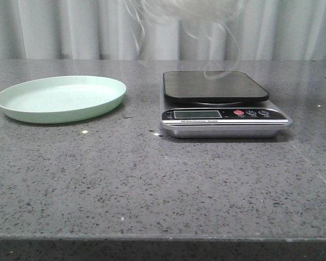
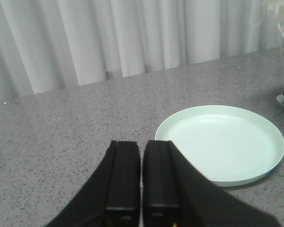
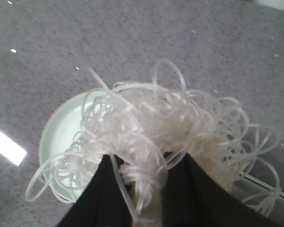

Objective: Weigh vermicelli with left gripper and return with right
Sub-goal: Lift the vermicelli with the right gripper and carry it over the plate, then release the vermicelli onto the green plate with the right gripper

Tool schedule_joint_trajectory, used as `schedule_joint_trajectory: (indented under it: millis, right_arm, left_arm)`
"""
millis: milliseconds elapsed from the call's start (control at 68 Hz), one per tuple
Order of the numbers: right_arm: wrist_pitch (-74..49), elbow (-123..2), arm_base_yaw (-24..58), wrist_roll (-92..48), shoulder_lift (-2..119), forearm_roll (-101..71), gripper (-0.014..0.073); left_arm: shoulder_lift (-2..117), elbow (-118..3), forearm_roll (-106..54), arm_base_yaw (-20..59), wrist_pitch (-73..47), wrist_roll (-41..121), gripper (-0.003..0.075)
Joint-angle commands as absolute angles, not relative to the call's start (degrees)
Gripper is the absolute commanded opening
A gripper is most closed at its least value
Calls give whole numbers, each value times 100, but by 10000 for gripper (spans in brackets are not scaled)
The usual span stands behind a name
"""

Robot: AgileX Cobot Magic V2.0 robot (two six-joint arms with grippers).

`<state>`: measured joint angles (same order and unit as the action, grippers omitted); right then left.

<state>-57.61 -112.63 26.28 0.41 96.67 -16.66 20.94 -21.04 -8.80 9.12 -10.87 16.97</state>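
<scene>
Grey speckled stone runs from the near edge of the table (image 1: 152,185) back to the curtain, and the scale (image 1: 223,106) makes the handiest landmark on it. Its black platform is bare, with only a few trailing strands dangling just above the far side. To the left of the scale, a little apart, the pale green plate (image 1: 62,98) lies empty as well.

The vermicelli (image 3: 170,127) is neither weighed-and-waiting nor home yet: it hangs in the air above and behind the scale, its lower loops showing at the top of the front view (image 1: 206,22). In the right wrist view the right gripper (image 3: 146,198) is clamped on the tangle, strands pinched between the black fingers and spilling out on all sides, with the plate below and the scale's corner at the edge. Judging by this, the weighing half looks finished and the return half is under way; what remains is to carry the bundle over the plate, lower it and let go.

Farther to the left of the scale, beyond the plate, the left gripper (image 2: 141,189) hovers over bare stone. Its jaws are drawn nearly together, only a thin slit between them, with nothing held and nothing touched. The plate sits just ahead of it.
</scene>
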Motion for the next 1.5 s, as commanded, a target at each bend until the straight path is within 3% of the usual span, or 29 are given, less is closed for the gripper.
schedule_joint_trajectory:
  millis: [0, 470, 1234, 1337, 1484]
  right_arm:
    - [-4951, -11544, 2819, -322, 9443, -2210, 151]
    - [-3702, -11538, 3779, -597, 10624, -2286, 151]
    - [-3585, -11538, 3991, -597, 11478, -2286, 157]
    - [-3599, -11538, 3991, -597, 11478, -2286, 229]
    - [-3684, -11538, 3973, -597, 11472, -2286, 443]
  left_arm:
    - [2120, -2272, -955, 899, -610, 1622, 137]
    - [2120, -2272, -955, 899, -610, 1622, 137]
    - [2120, -2272, -955, 899, -610, 1622, 137]
    - [2120, -2272, -955, 899, -610, 1622, 137]
    - [2120, -2272, -955, 899, -610, 1622, 137]
